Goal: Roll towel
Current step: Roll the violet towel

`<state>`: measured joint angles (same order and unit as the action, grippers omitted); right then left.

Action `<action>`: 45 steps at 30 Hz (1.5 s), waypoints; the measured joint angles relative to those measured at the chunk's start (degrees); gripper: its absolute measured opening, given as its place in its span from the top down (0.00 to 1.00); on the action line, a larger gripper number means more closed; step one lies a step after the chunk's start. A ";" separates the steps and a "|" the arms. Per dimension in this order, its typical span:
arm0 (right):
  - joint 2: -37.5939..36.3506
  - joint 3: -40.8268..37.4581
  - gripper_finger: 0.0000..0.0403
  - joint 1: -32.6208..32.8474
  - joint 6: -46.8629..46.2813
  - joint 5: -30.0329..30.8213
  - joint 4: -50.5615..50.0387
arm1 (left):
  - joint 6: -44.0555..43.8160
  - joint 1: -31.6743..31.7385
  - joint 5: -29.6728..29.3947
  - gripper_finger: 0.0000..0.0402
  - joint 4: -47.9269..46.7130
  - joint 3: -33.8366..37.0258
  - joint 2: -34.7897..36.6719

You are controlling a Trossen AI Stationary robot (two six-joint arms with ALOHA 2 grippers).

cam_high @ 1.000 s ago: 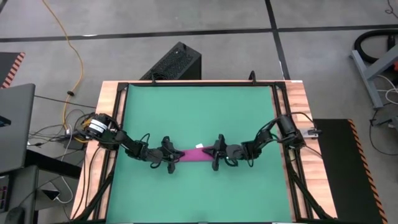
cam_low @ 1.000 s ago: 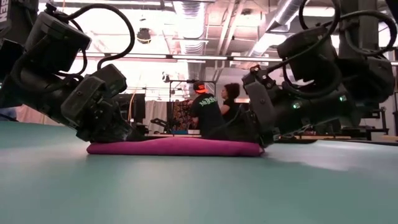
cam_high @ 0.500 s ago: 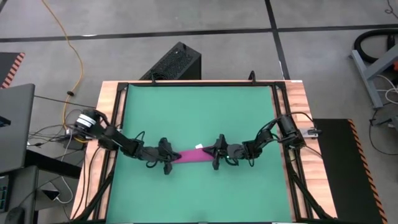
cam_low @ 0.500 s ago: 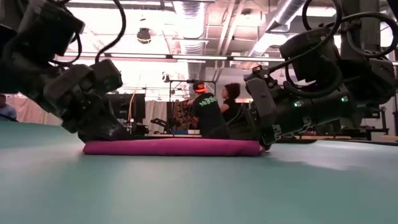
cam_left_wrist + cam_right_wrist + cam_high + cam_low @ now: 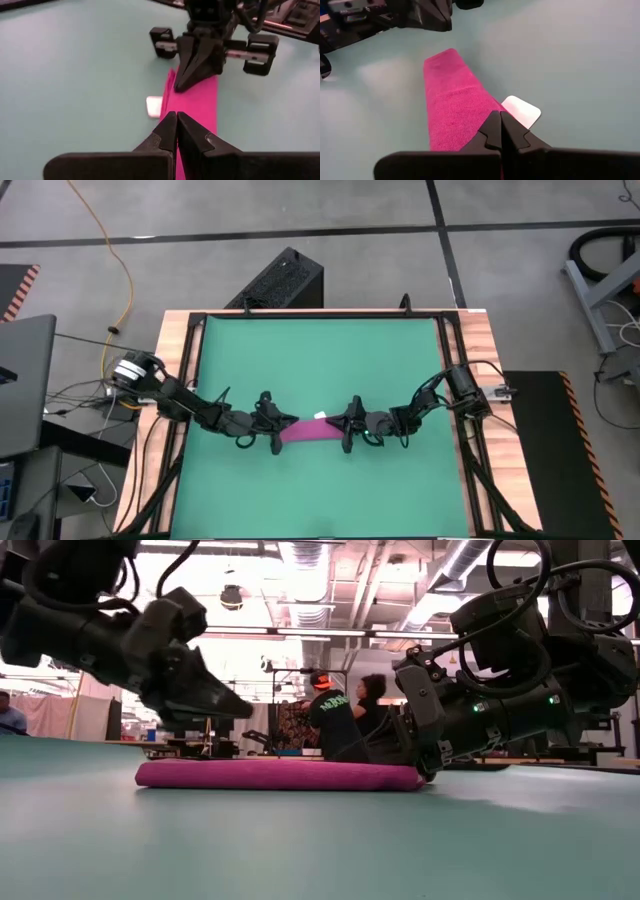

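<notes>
The magenta towel (image 5: 312,430) lies as a narrow, long strip on the green mat (image 5: 320,360), its white tag (image 5: 154,106) beside one long edge. My left gripper (image 5: 243,712) is shut and empty, hovering above the towel's left end (image 5: 150,773). In its wrist view its tips (image 5: 176,116) show over the towel (image 5: 200,100). My right gripper (image 5: 425,762) is shut, low at the towel's right end, and also shows in the left wrist view (image 5: 182,82). My right gripper's shut fingertips (image 5: 180,86) rest on the towel's right end (image 5: 192,92), coming slanting down from the table's right side, along the strip. The towel lies flat on the mat. Whether any cloth is caught between the fingers, I cannot tell.
The mat is framed by a wooden table edge (image 5: 180,380) with black rails. Cables run along both arms. Beyond the table's far side, two people (image 5: 340,720) stand in the room. The mat (image 5: 300,840) is bare in front of the towel.
My left gripper has risen off the towel's left end and tipped toward level, now hovering above it, still shut. The towel has stayed flat on the mat. My right gripper has kept still at the right end.
</notes>
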<state>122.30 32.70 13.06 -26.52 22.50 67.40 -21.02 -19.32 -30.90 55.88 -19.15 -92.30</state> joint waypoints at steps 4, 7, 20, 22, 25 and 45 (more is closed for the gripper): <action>0.00 0.18 0.98 -0.09 0.00 0.04 -0.09 | 3.69 0.75 1.60 1.00 4.70 -3.84 -6.68; 0.02 0.20 0.98 0.01 0.00 0.04 -0.12 | 4.21 0.86 2.15 1.00 5.55 -6.28 -11.42; 0.02 0.23 0.98 0.02 0.02 -0.07 -0.44 | -1.29 1.32 5.06 1.00 11.53 -8.97 -24.82; 0.02 0.23 0.98 0.02 0.04 -0.09 -0.47 | -1.61 1.32 5.13 1.00 10.87 -8.91 -24.82; 0.06 0.11 0.98 0.19 0.66 -0.07 0.84 | -1.72 1.32 5.32 1.00 10.97 -8.77 -24.82; -7.03 12.89 0.98 1.06 15.87 -1.79 -14.90 | -2.13 1.35 6.39 1.00 10.80 -8.71 -24.89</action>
<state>115.27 45.60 14.12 -10.66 20.71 52.50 -23.16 -17.97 -24.51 66.67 -27.86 -117.19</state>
